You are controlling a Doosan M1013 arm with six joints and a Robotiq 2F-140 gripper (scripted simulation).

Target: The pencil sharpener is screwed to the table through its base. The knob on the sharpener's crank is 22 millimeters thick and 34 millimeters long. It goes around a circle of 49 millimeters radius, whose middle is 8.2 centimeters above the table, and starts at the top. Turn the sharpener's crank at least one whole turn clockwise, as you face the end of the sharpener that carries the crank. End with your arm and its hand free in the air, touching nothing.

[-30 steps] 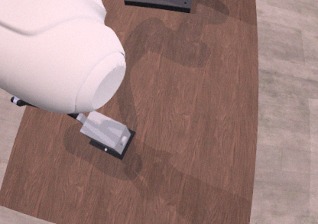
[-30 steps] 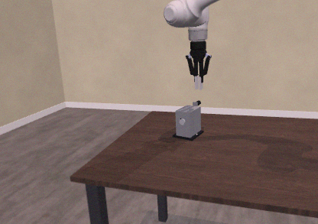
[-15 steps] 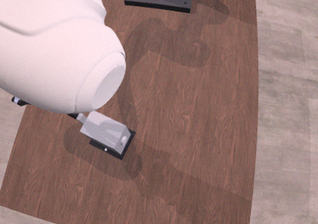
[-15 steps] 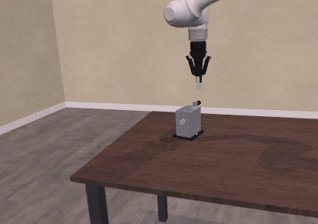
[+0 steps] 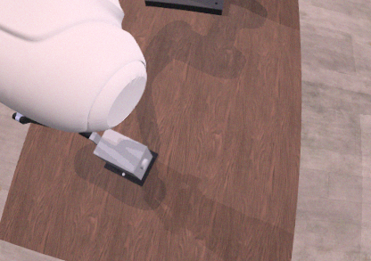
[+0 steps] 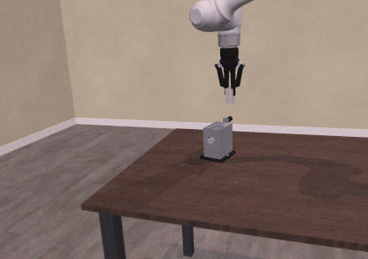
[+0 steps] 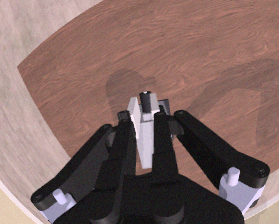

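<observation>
The grey pencil sharpener (image 5: pixel 127 154) (image 6: pixel 218 141) (image 7: pixel 144 137) stands on its black base near the table's far left corner. Its crank points up, with the dark knob (image 6: pixel 230 118) (image 7: pixel 144 99) at the top of its circle. In the top view the arm hides part of the knob. My gripper (image 6: pixel 230 99) (image 7: pixel 145 104) hangs straight above the knob, a clear gap over it and touching nothing. Its fingers stand almost together with nothing between them.
The wooden table (image 5: pixel 223 139) (image 6: pixel 265 195) carries the sharpener and the arm's dark mounting plate (image 5: pixel 185 1) at the far end. The white arm (image 5: pixel 58 59) fills the upper left of the top view. The table edge lies close behind the sharpener.
</observation>
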